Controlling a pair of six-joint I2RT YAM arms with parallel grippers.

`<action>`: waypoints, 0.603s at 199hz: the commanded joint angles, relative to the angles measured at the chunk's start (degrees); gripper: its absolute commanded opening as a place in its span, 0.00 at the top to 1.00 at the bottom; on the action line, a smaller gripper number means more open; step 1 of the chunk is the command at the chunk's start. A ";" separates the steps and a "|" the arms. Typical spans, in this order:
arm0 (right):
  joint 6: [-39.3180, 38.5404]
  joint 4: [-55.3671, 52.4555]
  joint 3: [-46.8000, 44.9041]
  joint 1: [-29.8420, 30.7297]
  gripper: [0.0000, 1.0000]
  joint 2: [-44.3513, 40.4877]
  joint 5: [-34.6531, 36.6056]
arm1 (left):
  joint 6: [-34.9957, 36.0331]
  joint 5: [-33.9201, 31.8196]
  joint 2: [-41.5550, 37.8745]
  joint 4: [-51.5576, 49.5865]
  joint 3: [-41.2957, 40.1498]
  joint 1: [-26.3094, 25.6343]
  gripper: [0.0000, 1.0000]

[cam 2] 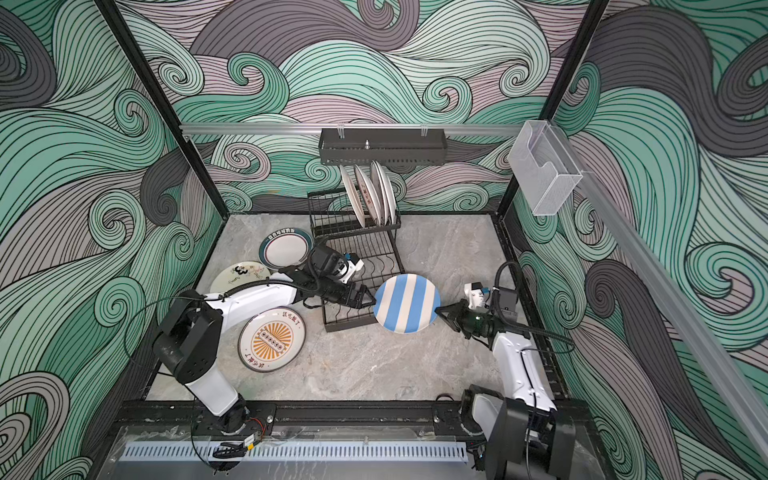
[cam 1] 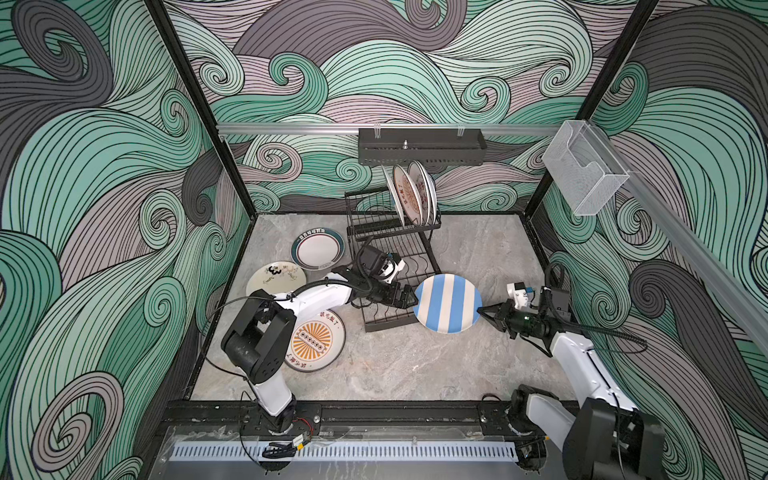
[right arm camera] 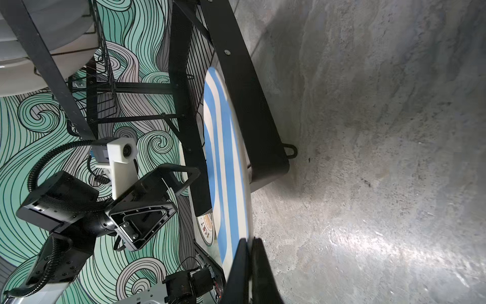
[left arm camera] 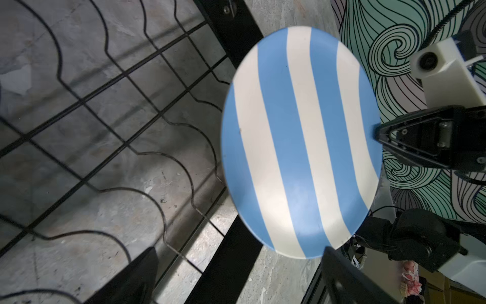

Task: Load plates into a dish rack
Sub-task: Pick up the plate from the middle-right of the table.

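1. A round blue-and-cream striped plate point(cam 1: 448, 303) point(cam 2: 406, 303) point(left arm camera: 299, 142) point(right arm camera: 226, 158) is held clear of the grey marbled worktop point(cam 1: 415, 365) point(cam 2: 374, 365). It is face up and slightly tilted, at the corner of the black wire dish rack point(cam 1: 390, 229) point(cam 2: 353, 227) point(left arm camera: 231, 23) point(right arm camera: 244, 105) nearest the right arm. In both top views its rim overlaps the corner of the rack's lower grid. Whether plate and rack touch cannot be told.
2. The right jaws are pressed together on the striped plate's rim, on the side facing the right arm. The right wrist view shows the rim pinched between them.
3. The left jaws are spread wide at the opposite side of the striped plate, over the rack's lower grid of wavy wires. In the left wrist view the plate's edge lies between the two fingers point(left arm camera: 347, 279), close to one of them. Contact cannot be made out.
4. On the rack's raised upper tier, at the back, four plates point(cam 1: 411, 195) point(cam 2: 370, 195) stand on edge in the slots towards its right end, leaning slightly.
5. Three plates lie flat on the worktop left of the rack:
   - A teal-rimmed white plate point(cam 1: 318, 249) point(cam 2: 286, 248) lies just beside the rack.
   - A whitish plate with dark markings point(cam 1: 274, 277) point(cam 2: 239, 275) lies nearer the left wall.
   - An orange-sunburst plate point(cam 1: 318, 345) point(cam 2: 272, 343) lies closest to the front, partly under the left arm.
6. A black perforated metal shelf point(cam 1: 422, 151) point(cam 2: 382, 149) hangs from the rail on the back wall above the rack. A white wire-mesh box point(cam 1: 586, 178) point(cam 2: 544, 174) hangs on the right-hand rail.
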 commanded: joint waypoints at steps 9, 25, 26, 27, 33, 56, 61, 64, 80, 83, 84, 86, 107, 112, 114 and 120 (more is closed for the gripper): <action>0.04 3.27 -1.60 1.62 1.00 0.26 -0.42 | 0.98 -1.47 3.45 0.03 5.37 -2.25 0.01; 0.96 4.84 -2.57 1.87 1.00 0.50 -0.46 | 1.49 -2.29 5.55 -1.56 7.45 -3.23 0.01; 0.99 4.90 -2.64 1.88 1.00 0.51 -0.39 | 1.54 -2.35 5.70 -1.69 7.53 -3.24 0.01; 1.00 4.89 -2.72 1.88 1.00 0.56 -0.36 | 1.57 -2.38 5.77 -1.80 7.70 -3.25 0.01; 0.98 5.05 -2.91 1.89 1.00 0.69 -0.25 | 1.67 -2.24 6.53 -2.21 8.24 -3.39 0.02; 1.09 6.05 -3.42 2.32 1.00 1.13 -0.11 | 1.82 -1.39 7.77 -2.47 8.97 -3.93 0.01; 1.18 6.31 -3.57 2.44 1.00 1.19 0.08 | 2.01 -1.30 7.87 -2.48 9.12 -4.06 0.01; 1.11 6.54 -3.66 2.54 1.00 1.26 0.17 | 2.21 -1.34 7.87 -2.50 9.23 -4.24 0.01; 1.34 7.40 -3.99 2.93 1.00 1.86 0.45 | 3.53 -1.69 8.11 -3.26 10.03 -5.37 0.01; 1.30 7.53 -3.95 3.01 1.00 2.00 0.30 | 3.72 -1.70 8.21 -3.52 10.34 -5.53 0.01; 1.29 7.61 -3.99 3.02 1.00 2.05 0.25 | 3.80 -1.66 8.26 -3.60 10.38 -5.63 0.01; 1.30 7.72 -3.98 3.03 1.00 2.13 0.21 | 3.92 -1.63 8.32 -3.72 10.59 -5.79 0.01; 1.36 8.14 -3.91 3.08 0.96 2.76 -0.16 | 4.46 -1.19 9.26 -4.74 11.69 -7.02 0.01; 1.35 8.16 -3.86 3.07 0.94 2.81 -0.22 | 4.49 -1.19 9.46 -4.84 11.78 -7.25 0.01; 1.36 8.21 -3.86 3.11 0.93 2.81 -0.20 | 4.47 -1.18 9.56 -4.80 11.80 -7.33 0.01; 1.37 8.21 -3.77 3.08 0.92 2.72 -0.16 | 4.41 -1.10 9.67 -4.71 11.79 -7.52 0.01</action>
